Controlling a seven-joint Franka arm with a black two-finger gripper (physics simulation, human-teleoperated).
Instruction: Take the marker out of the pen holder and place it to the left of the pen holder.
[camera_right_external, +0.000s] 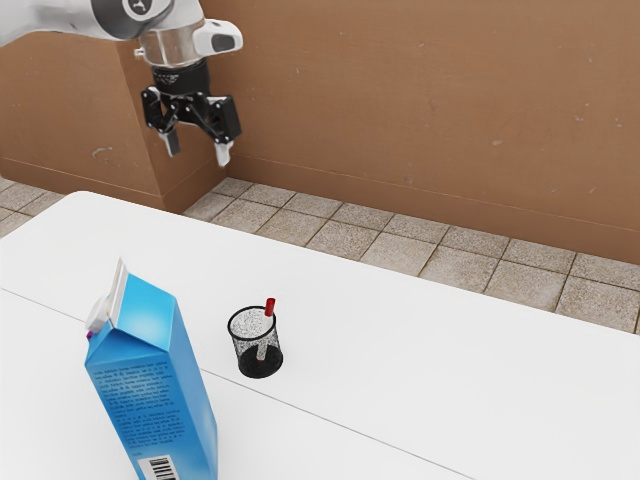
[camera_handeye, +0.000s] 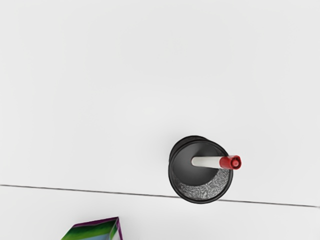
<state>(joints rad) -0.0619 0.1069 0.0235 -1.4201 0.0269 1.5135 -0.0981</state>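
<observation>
Red-capped marker (camera_right_external: 270, 308) leans inside the black mesh pen holder (camera_right_external: 260, 366) — the tool (camera_right_external: 197, 150) hangs well apart, fingers wide.

1. Pen holder (camera_handeye: 200, 193), one: round, black, with mesh walls and a dark rim. You saw it from above, mouth open to you, its rim crossing your sight of the seam.
2. Marker (camera_handeye: 206, 161), one: white barrel, red cap (camera_handeye: 231, 162). You had it tilted inside the holder, cap end reaching out over the rim.
3. Table (camera_handeye: 90, 90), white, crossed by one thin dark seam (camera_handeye: 100, 191).
4. Carton (camera_handeye: 95, 230), partly in your sight: green and blue, purple-edged, well apart from the holder.
</observation>
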